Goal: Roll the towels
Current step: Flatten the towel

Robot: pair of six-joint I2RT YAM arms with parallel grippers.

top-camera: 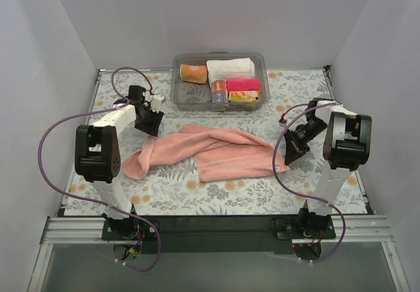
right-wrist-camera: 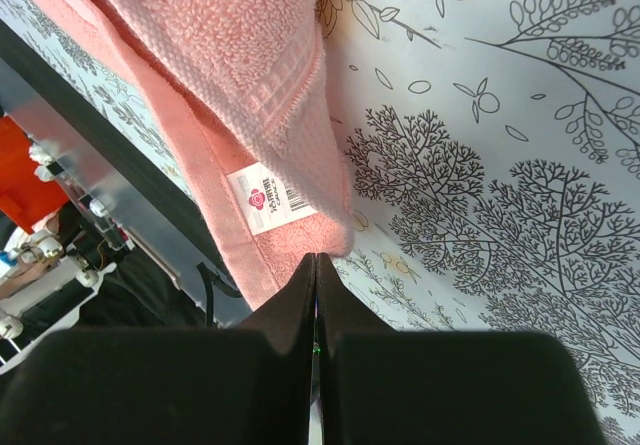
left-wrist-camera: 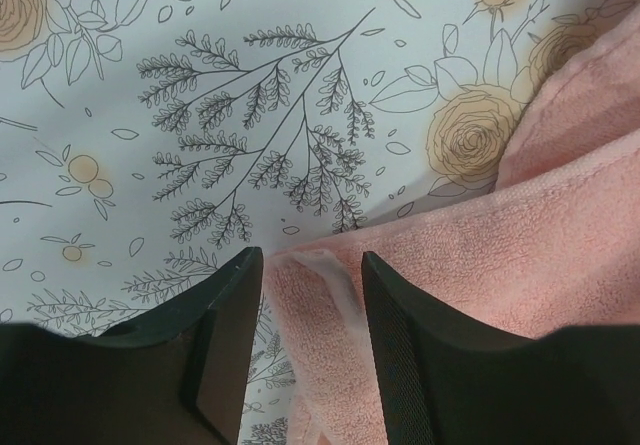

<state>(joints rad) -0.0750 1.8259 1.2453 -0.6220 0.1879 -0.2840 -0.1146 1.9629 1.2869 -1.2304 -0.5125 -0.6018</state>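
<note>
The salmon-pink towel (top-camera: 223, 151) lies crumpled and partly folded across the middle of the floral table. My left gripper (top-camera: 149, 123) is open at the towel's far left edge. In the left wrist view the jaws (left-wrist-camera: 305, 257) straddle a pink towel edge (left-wrist-camera: 520, 245) without closing on it. My right gripper (top-camera: 292, 155) is shut at the towel's right corner. In the right wrist view its tips (right-wrist-camera: 316, 257) touch the corner of the towel (right-wrist-camera: 240, 55) just below the white tag (right-wrist-camera: 268, 197), and no cloth shows between them. A small patterned cloth (top-camera: 218, 92) sits in the bin.
A clear plastic bin (top-camera: 262, 59) stands at the back centre and holds a white rolled towel (top-camera: 230, 67), a hot-pink roll (top-camera: 243, 84), an orange roll (top-camera: 193, 73) and a patterned packet (top-camera: 244, 96). White walls close in the table on three sides.
</note>
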